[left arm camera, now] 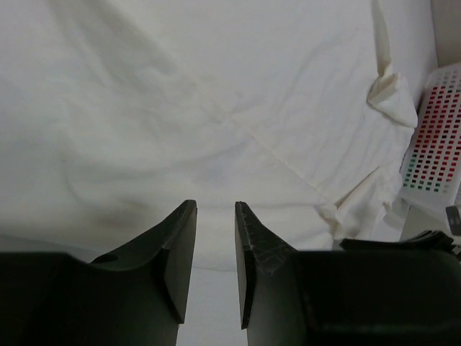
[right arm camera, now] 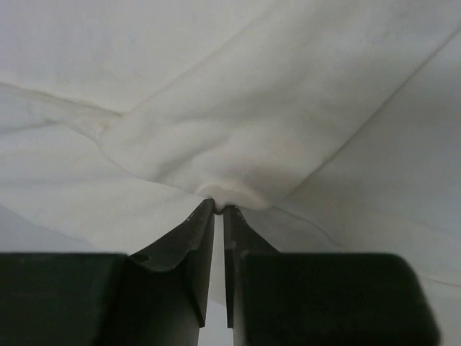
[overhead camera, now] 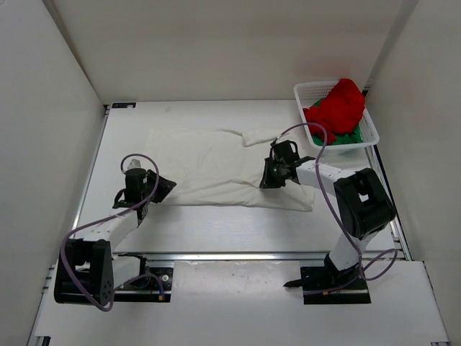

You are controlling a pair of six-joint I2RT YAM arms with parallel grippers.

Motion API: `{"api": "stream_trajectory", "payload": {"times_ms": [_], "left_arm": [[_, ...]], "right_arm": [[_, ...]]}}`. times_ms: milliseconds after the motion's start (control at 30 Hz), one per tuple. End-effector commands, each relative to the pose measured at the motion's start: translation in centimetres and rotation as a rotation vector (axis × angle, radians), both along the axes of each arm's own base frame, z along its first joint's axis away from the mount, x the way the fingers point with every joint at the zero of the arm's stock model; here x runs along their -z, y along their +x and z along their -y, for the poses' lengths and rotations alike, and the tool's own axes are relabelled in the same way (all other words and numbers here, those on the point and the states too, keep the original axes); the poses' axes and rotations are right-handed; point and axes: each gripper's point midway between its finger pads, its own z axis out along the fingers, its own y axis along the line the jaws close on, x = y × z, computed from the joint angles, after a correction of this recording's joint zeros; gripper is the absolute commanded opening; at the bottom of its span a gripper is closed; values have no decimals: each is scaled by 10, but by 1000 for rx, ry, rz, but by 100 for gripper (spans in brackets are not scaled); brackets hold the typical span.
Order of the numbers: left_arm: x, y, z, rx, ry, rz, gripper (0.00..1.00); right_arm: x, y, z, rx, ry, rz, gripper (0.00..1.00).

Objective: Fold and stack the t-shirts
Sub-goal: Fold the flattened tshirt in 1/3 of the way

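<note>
White walls (overhead camera: 65,72) box in a white bench (overhead camera: 216,231), so the cloth gives us little contrast to judge by. The white t-shirt (overhead camera: 216,162) lies spread across the middle of the bench. The red t-shirt (overhead camera: 338,104) is heaped over the green t-shirt (overhead camera: 349,137) in the basket (overhead camera: 306,92) at the far right corner.

Our right gripper (right arm camera: 218,207) is pinched on a small pucker of the white t-shirt, on the side nearer the right edge. Our left gripper (left arm camera: 215,205) sits at the shirt's near left hem with its fingers a narrow gap apart and nothing clamped between them.

We think the pinch is the weak point. It looks shallow and may hold only the top layer, so a lift could slip free or peel the layers apart. If the right arm pulls before the left has a hold, we would expect the shirt to drag and skew across the bench. That would bunch the fold line.

The white t-shirt is mostly flat, with soft wrinkles and seams running across it. One sleeve, toward the basket, is crumpled and partly turned over. Creases radiate from the pinched spot, which suggests the fabric is thin and limp.
</note>
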Motion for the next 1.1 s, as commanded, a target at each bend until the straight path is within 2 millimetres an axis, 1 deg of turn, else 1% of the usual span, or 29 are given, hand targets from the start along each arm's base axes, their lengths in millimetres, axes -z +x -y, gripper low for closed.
{"api": "stream_trajectory", "payload": {"times_ms": [0, 100, 133, 167, 200, 233, 267, 300, 333, 367, 400, 433, 500, 533, 567, 600, 633, 700, 733, 767, 800, 833, 867, 900, 933, 967, 1000, 1033, 1067], "left_arm": [[-9, 7, 9, 22, 11, 37, 39], [-8, 8, 11, 30, 7, 36, 39], [-10, 9, 13, 33, 3, 44, 38], [-11, 10, 12, 28, 1, 46, 38], [-13, 10, 14, 35, 5, 56, 38], [-12, 9, 15, 38, 1, 49, 38], [-12, 8, 15, 39, 2, 50, 39], [-13, 9, 17, 43, 4, 54, 39], [-11, 7, 20, 54, 14, 52, 38], [-13, 8, 23, 55, 9, 55, 38], [-13, 6, 31, 76, 14, 55, 38], [-12, 6, 32, 74, 22, 56, 39], [-11, 2, 50, 123, 38, 58, 38], [-11, 0, 60, 144, 44, 61, 39], [-12, 1, 68, 166, 46, 64, 39], [-12, -1, 81, 206, 53, 64, 38], [-16, 0, 93, 237, 76, 78, 39], [-8, -4, 112, 303, 96, 51, 39], [-8, -4, 123, 342, 110, 53, 38], [-7, -3, 126, 348, 113, 48, 37], [-2, -3, 130, 363, 122, 30, 38], [-3, 3, 131, 355, 119, 35, 38], [-4, 9, 128, 338, 93, 32, 37], [-8, 15, 130, 337, 74, 48, 37], [-18, 22, 131, 325, 52, 70, 37], [-21, 28, 125, 308, 64, 72, 37], [-31, 39, 126, 309, 80, 86, 38], [-43, 54, 122, 288, 85, 109, 38], [-54, 64, 119, 284, 89, 128, 38]], "right_arm": [[-28, 34, -6, 17, -20, 106, 7], [-37, 60, -14, 16, -57, 123, 3], [-39, 65, -17, 4, -64, 130, 1], [-35, 72, -20, 1, -76, 125, 0], [-38, 79, -29, -11, -68, 128, 0], [-41, 83, -33, -15, -64, 133, 0], [-43, 93, -36, -14, -76, 145, 0], [-44, 102, -43, -14, -75, 144, 0], [-43, 105, -48, -27, -82, 146, 3], [-48, 113, -54, -37, -89, 154, 8], [-48, 118, -58, -45, -99, 161, 10], [-48, 116, -61, -52, -102, 158, 12], [-53, 112, -68, -83, -121, 187, 17], [-65, 112, -68, -79, -112, 220, 22], [-59, 103, -69, -95, -126, 213, 25], [-66, 95, -63, -96, -131, 235, 26], [-67, 87, -54, -77, -144, 248, 28], [-69, 72, -43, -64, -135, 268, 31], [-68, 65, -31, -43, -130, 278, 32], [-63, 66, -20, -15, -130, 273, 33], [-60, 66, -9, 5, -113, 265, 32], [-63, 68, -7, 0, -78, 255, 26], [-64, 74, 3, 12, -67, 241, 19], [-70, 89, 9, 33, -67, 262, 12], [-75, 105, 10, 38, -71, 274, 9], [-75, 113, 19, 42, -96, 278, 4], [-84, 136, 24, 63, -107, 311, 1], [-84, 153, 23, 75, -121, 311, 1], [-81, 173, 36, 108, -141, 305, 1]]}}
